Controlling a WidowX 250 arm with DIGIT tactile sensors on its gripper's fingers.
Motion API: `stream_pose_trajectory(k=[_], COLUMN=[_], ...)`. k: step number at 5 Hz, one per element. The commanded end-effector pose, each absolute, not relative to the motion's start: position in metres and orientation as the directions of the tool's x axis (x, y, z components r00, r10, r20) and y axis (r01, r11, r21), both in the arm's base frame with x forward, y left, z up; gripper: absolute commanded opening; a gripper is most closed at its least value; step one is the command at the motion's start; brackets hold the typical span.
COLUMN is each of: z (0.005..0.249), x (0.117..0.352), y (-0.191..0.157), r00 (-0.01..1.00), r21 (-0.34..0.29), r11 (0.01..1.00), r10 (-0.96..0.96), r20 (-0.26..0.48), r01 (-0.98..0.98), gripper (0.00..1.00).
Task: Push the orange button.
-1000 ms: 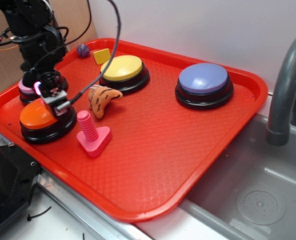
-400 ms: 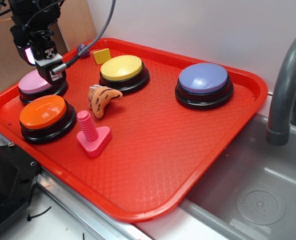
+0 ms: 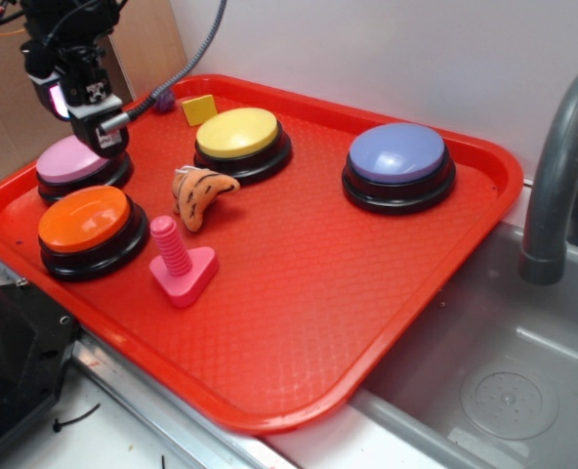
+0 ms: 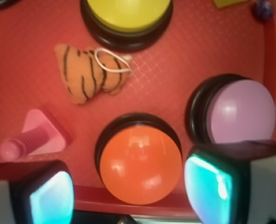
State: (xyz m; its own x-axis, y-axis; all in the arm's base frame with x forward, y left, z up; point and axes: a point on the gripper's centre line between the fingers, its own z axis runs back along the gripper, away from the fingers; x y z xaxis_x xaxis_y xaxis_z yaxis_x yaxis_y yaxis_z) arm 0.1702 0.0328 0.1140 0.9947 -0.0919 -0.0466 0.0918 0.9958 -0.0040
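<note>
The orange button (image 3: 84,217), a glossy orange dome on a black base, sits at the front left of the red tray (image 3: 299,283). My gripper (image 3: 105,140) hangs in the air above it, not touching it. In the wrist view the orange button (image 4: 140,163) lies below, between my two fingers. The gripper (image 4: 131,196) is open and holds nothing.
Also on the tray: a yellow button (image 3: 237,132), a blue-purple button (image 3: 396,153), a striped orange plush toy (image 3: 199,192), a pink bolt on a triangular base (image 3: 180,259), a yellow block (image 3: 199,109) and a purple ball (image 3: 163,98). A sink (image 3: 504,391) with a grey faucet (image 3: 557,166) lies to the right.
One second ago my gripper was down on the orange button's top. It has since lifted nearly straight up and still hangs over the orange button; the orange dome is uncovered.
</note>
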Motion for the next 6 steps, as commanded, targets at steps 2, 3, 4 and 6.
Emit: stream_pose_trajectory(k=[2,3,4,6], z=[0.137,0.142,0.15,0.163], x=[0.18,0.182,0.187,0.182], y=[0.035,0.032,0.021,0.015], r00=[0.997,0.996,0.994,0.99], r21=[-0.001,-0.005,0.003,0.023], r11=[0.997,0.997,0.995,0.994], r10=[-0.078,-0.082,-0.103,-0.108], r20=[0.016,0.025,0.037,0.088], r01=[0.078,0.082,0.103,0.106], gripper=[1.0,1.0,1.0,1.0])
